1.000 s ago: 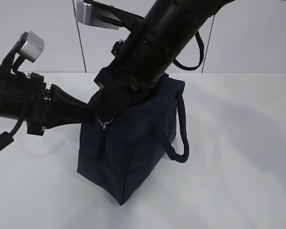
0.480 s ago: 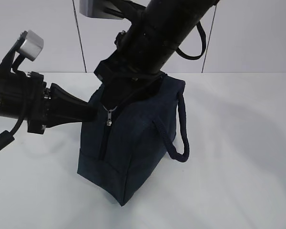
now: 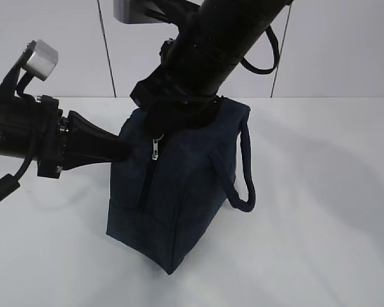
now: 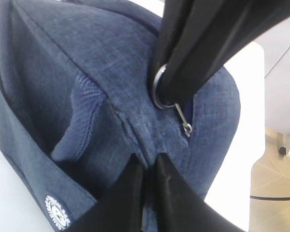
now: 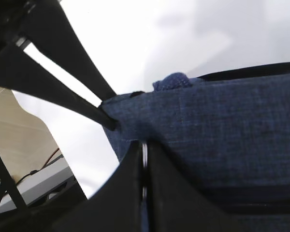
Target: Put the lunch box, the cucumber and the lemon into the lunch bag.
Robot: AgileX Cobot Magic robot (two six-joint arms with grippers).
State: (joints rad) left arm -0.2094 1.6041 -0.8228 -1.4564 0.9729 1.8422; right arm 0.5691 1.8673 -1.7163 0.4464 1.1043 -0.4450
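White bench [image 3: 320, 192], pale wall behind. Exterior view: lunch bag [image 3: 179, 192] upright mid-bench; left gripper [image 3: 125, 150] at bag's end near top, right gripper [image 3: 173, 118] on top by zipper pull [image 3: 155, 148].
Left wrist view: left fingers [image 4: 130, 188] pinched on bag fabric; right fingers [image 4: 193, 63] clamp silver ring [image 4: 158, 89].
Right wrist view: fingers closed on ring.

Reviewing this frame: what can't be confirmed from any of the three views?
- Lunch box, cucumber, lemon: none visible; the lunch bag fabric hides any contents.
- Zipper along the bag's top: exterior view, covered by the right arm.
- Ring pull: left wrist view, mostly hidden by the right end effector.
- Left end effector: pinches fabric.
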